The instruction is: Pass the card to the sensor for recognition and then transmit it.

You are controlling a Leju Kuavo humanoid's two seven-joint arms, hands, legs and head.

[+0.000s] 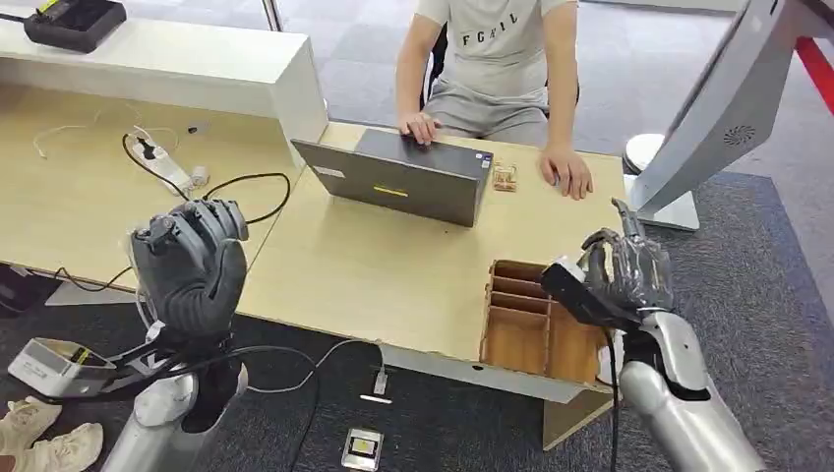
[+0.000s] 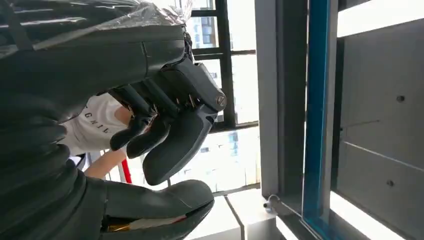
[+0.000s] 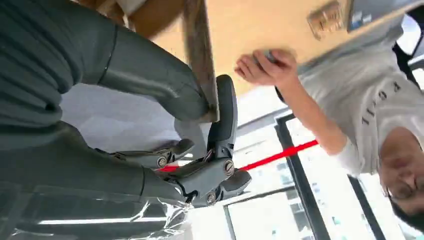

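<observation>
Two hands up over the near edge of the wooden desk (image 1: 374, 275), seen from the head camera. Right hand (image 1: 625, 280) at 4 o'clock, raised above the wooden divider box (image 1: 531, 320), pinching the card (image 1: 575, 292) between thumb and a finger; the dark slab jutting toward 9 o'clock from the hand is the wrist camera on its mount. Right wrist view shows that grip closer: the card (image 3: 200, 55) is edge-on, its lower end pressed between the thick grey thumb and one dark finger (image 3: 225, 115), the other fingers curled below and holding nothing.

Left hand (image 1: 192, 261) at 8 o'clock, back of the hand toward the head camera, fingers bent over. Left wrist view adds what the head view hides: the fingers (image 2: 170, 140) are curled inward toward the thumb with nothing between them, so clenched and empty.

A person (image 1: 492, 59) sits at 12 o'clock behind a grey laptop (image 1: 403, 177), one hand on it, the other flat on the desk. A white tilted panel on a stand (image 1: 718, 108) at 2 o'clock. Cables and a power strip (image 1: 167, 167) at 10 o'clock. Right wrist view catches the person's hand (image 3: 265, 67) on the desk beyond the card.
</observation>
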